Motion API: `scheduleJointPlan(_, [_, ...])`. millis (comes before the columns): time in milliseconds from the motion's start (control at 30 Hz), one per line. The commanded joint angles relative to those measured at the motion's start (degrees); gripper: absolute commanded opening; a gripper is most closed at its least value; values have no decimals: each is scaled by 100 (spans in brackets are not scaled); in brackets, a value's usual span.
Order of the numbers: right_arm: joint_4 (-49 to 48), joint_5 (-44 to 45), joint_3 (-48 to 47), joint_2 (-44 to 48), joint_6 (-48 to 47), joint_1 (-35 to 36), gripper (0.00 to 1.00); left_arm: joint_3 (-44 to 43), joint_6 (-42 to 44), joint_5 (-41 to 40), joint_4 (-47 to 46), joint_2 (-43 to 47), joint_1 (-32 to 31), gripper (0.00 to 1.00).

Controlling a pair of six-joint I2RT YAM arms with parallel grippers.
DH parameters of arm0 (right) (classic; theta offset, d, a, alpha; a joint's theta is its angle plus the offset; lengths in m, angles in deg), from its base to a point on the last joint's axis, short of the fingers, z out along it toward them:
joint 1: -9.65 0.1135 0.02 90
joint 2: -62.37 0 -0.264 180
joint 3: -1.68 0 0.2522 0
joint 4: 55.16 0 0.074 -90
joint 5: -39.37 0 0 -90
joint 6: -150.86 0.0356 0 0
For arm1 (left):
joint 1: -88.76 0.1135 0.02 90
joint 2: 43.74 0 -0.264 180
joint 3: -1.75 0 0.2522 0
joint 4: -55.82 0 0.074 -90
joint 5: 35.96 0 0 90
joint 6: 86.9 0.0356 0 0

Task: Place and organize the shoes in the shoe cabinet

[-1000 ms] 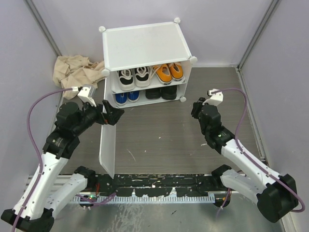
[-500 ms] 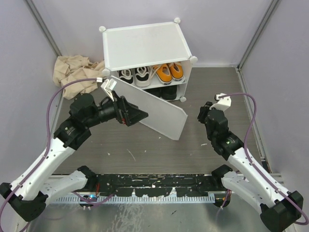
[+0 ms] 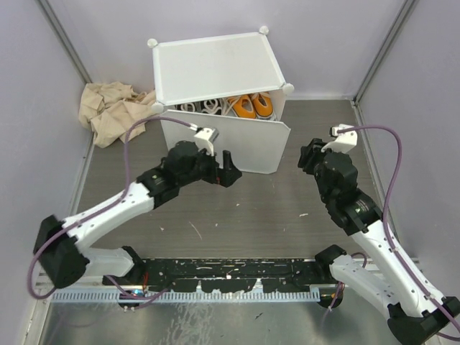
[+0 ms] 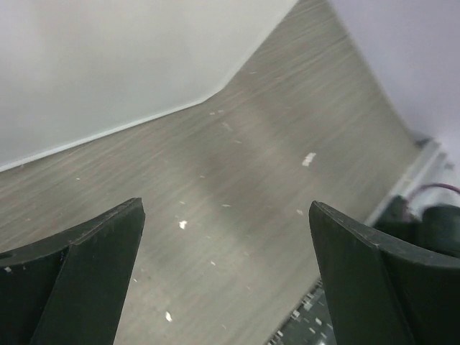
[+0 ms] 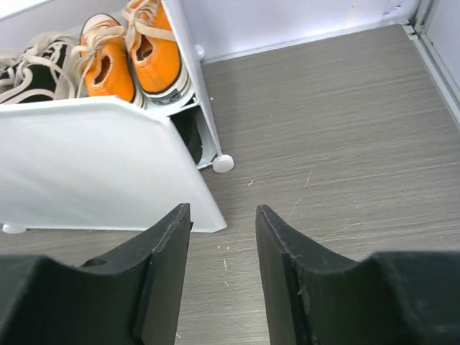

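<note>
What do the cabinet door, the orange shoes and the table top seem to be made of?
Cabinet door: likely plastic; smooth matte white, thin flat sheet.
Orange shoes: probably canvas; matte uppers, pale laces.
Table top: looks like wood-grain laminate; grey, finely streaked.

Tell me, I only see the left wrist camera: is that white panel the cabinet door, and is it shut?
Observer: Yes, it's the cabinet door, and it's ajar. In the right wrist view its free edge stands off the front of the shoe cabinet.
Operator: Any shoes showing?
Observer: The orange shoes in the upper compartment show above the door's top edge.
Operator: Where's the right end effector?
Observer: The right end effector is open and empty, to the right of the door and not touching it.
</note>
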Motion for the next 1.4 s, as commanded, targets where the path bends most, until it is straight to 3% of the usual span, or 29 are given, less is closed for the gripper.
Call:
scheduleJointPlan(0, [401, -348, -373, -24, -123, -21, 48, -517, 452, -1077, -1367, -1164, -63, 98])
scheduleJointPlan(167, [724, -501, -563, -15, -120, -20, 54, -1444, 314, -1317, -1861, -2456, -79, 98])
scheduleJointPlan(367, [1014, -573, -762, 23, -147, -21, 74, -2258, 410, -1950, -2070, -3404, -186, 98])
scheduleJointPlan(433, [1068, -621, -778, 64, -109, -21, 97, -2388, 514, -2186, -2199, -3591, -193, 98])
scheduleJointPlan(667, [1223, -1015, -786, 42, 3, -21, 100, -2529, 771, -2391, -2175, -3774, -186, 98])
scheduleJointPlan(800, [1296, -1268, -744, -109, 72, -17, 100, -2170, 801, -2103, -2006, -3409, -239, 98])
scheduleJointPlan(967, [1290, -1194, -653, -328, 233, -21, 100, -1369, 757, -1459, -1492, -2334, -347, 98])
scheduleJointPlan(1133, [1256, -948, -589, -495, 396, -15, 100, -637, 835, -1139, -341, -939, -388, 98])
scheduleJointPlan(1367, [960, -882, -240, -470, 444, -21, 100, 32, 1146, -1484, 1503, 941, -389, 98])
